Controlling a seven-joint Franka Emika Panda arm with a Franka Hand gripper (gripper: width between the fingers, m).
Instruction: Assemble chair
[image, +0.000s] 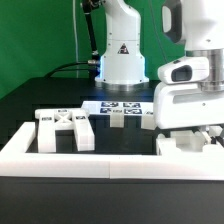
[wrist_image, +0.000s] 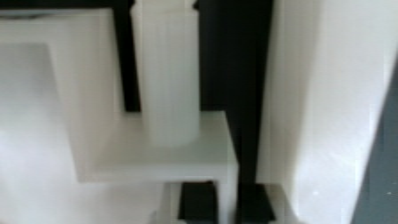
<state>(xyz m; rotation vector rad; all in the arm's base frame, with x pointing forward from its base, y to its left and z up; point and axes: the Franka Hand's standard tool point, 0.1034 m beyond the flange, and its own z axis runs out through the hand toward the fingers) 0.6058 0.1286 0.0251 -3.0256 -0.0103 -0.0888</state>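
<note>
The X-braced chair back panel (image: 65, 128) lies flat on the black table at the exterior view's left. Small white chair pieces (image: 118, 120) stand near the middle. My gripper (image: 196, 130) is low at the exterior view's right, over a white chair part (image: 183, 146) by the barrier wall. In the wrist view my gripper (wrist_image: 231, 198) has its two black fingertips (wrist_image: 201, 198) close together with a thin white edge of a blocky chair part (wrist_image: 178, 150) between them. A round white leg post (wrist_image: 169, 80) rises from that part.
A long low white barrier wall (image: 90, 160) runs along the front and turns back at the left. The marker board (image: 122, 106) lies behind the small pieces. The arm's white base (image: 120, 55) stands at the back centre.
</note>
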